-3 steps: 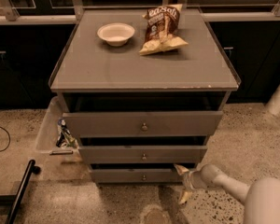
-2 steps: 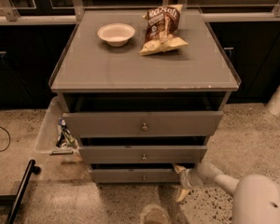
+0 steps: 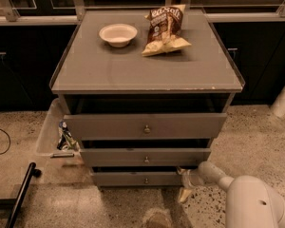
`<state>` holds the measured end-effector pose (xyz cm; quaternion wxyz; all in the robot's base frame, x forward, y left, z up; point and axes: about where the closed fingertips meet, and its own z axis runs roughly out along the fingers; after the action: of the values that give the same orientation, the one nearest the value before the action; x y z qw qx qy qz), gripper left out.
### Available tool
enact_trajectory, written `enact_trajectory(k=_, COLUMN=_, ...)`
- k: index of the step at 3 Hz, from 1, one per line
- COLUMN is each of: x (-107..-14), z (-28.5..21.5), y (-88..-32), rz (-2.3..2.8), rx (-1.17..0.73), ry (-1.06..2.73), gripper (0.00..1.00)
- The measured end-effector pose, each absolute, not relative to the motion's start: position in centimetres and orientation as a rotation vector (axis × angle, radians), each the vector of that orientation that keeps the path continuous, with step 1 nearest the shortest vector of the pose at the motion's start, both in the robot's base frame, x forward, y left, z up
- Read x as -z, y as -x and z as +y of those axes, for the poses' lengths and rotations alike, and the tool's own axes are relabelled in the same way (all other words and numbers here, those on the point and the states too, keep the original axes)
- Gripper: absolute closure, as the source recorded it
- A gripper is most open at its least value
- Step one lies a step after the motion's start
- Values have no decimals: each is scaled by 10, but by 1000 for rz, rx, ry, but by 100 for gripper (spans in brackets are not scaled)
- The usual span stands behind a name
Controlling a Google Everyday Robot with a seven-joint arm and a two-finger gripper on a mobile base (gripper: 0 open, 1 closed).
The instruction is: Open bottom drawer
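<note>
Claw (image 3: 184, 183) lower right, at bottom drawer (image 3: 133, 178) right end; open. Catch edge, pull straight outward.

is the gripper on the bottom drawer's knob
No, the gripper is low at the right end of the bottom drawer, well clear of the knob at the drawer's centre.

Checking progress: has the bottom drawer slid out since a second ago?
No: the bottom drawer lines up as before under the middle drawer; the claw stays at its right end.
</note>
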<state>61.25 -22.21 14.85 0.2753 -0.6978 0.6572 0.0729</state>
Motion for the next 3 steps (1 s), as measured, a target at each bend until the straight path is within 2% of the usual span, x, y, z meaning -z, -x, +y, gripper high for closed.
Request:
enact_trajectory(k=1, x=-149, z=-222, y=-612, rz=1766, rx=-196, ry=1875, gripper=19)
enact_trajectory(k=3, x=-154, z=-215, y=-617, rz=1756, rx=-206, ry=1892, gripper=66)
